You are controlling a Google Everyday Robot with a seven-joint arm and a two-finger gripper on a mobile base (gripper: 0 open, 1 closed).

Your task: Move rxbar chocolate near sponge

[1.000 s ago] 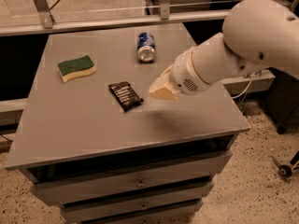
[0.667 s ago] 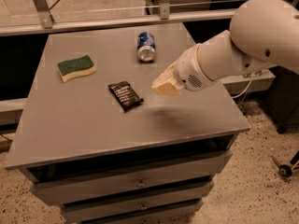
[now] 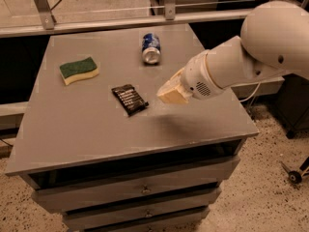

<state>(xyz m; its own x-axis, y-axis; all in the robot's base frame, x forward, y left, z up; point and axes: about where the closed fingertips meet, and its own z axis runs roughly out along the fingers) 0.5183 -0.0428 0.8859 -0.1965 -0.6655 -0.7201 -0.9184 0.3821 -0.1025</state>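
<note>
The rxbar chocolate [image 3: 129, 99] lies flat near the middle of the grey table [image 3: 96, 134], its black wrapper set at a slant to the edges; the sponge [image 3: 78, 70] rests green side up toward the far left corner, apart from the bar; a blue soda can [image 3: 151, 48] lies on its side close to the far edge; the gripper [image 3: 171, 92] hangs over the right half of the surface, just beside the bar and not touching it, on a white arm [image 3: 231, 71] reaching in over the right edge; whether it is released or clenched I cannot tell.
</note>
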